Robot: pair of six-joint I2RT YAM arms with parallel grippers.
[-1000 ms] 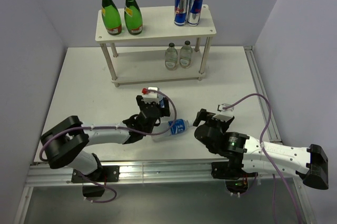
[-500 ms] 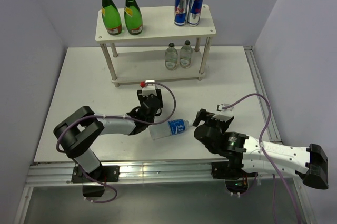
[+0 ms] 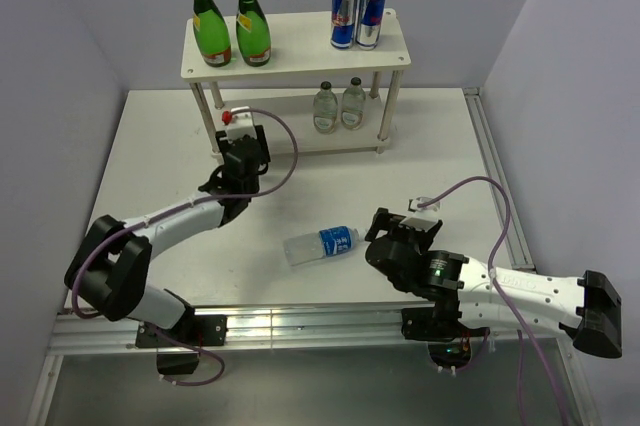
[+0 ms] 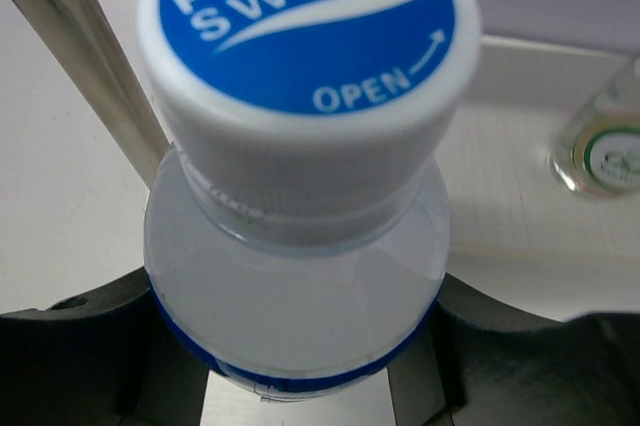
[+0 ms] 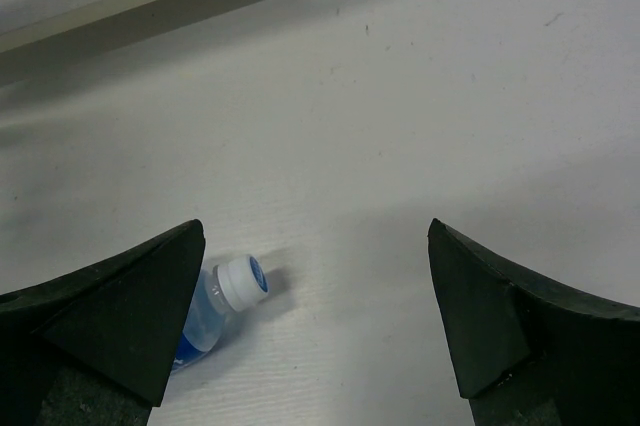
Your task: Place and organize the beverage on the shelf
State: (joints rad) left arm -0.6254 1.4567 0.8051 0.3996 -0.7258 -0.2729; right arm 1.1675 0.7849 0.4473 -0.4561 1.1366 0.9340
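The left hand point(image 3: 244, 156) is clamped round a blue-capped bottle point(image 4: 300, 276), just beside the front left leg of the shelf point(image 3: 300, 46), left of centre in the overhead view. A second blue-labelled bottle point(image 3: 320, 244) lies on its side on the desk point(image 3: 150, 166) at lower centre. Its cap points toward the right hand point(image 5: 315, 236), whose fingers stand wide apart around nothing. Two green bottles point(image 3: 212, 31) stand on the top board at upper left.

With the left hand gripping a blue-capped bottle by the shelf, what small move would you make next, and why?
Probably ease the left hand forward, right of the leg, and stand the bottle on the lower board: it is held near that leg, and there is room beside the two clear bottles.
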